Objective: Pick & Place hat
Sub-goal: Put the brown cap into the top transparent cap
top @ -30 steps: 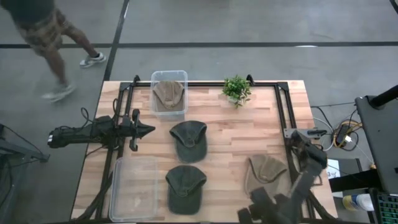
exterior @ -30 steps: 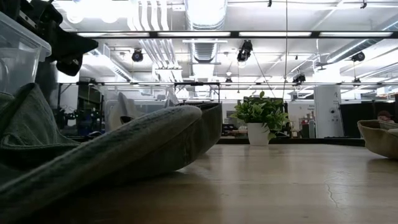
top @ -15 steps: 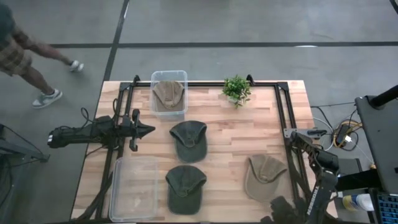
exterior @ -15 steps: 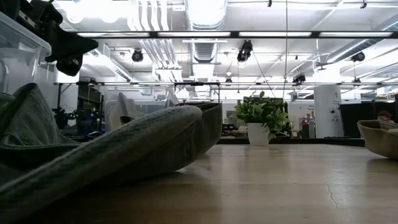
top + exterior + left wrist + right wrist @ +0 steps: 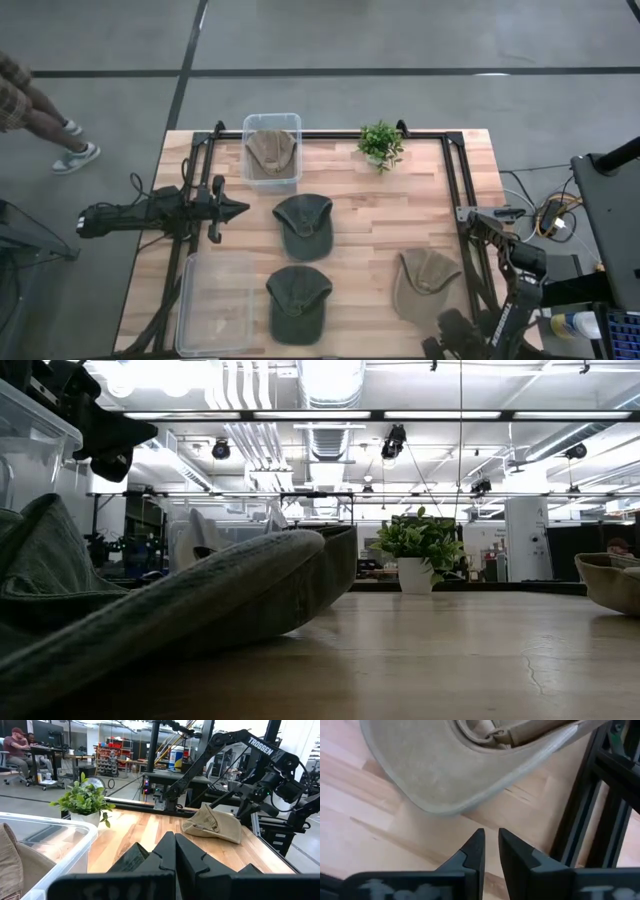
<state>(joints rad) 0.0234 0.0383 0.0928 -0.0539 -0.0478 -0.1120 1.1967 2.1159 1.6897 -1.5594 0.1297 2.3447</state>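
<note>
A tan hat lies on the table at the near right, its underside up; it also shows in the right wrist view. My right gripper hovers just off that hat's near edge, touching nothing, its fingers a narrow gap apart. Two green hats lie mid-table. Another tan hat lies in the far clear bin. My left gripper waits at the left, shut and empty; it also shows in the left wrist view.
An empty clear bin stands at the near left. A potted plant stands at the far edge. A black frame rail runs along the table's right side, close to my right arm. A person's legs are beyond the far left corner.
My right arm has moved to the right and come lower, staying close to the tan hat, which stays where it was. The person beyond the table has walked off to the left.
</note>
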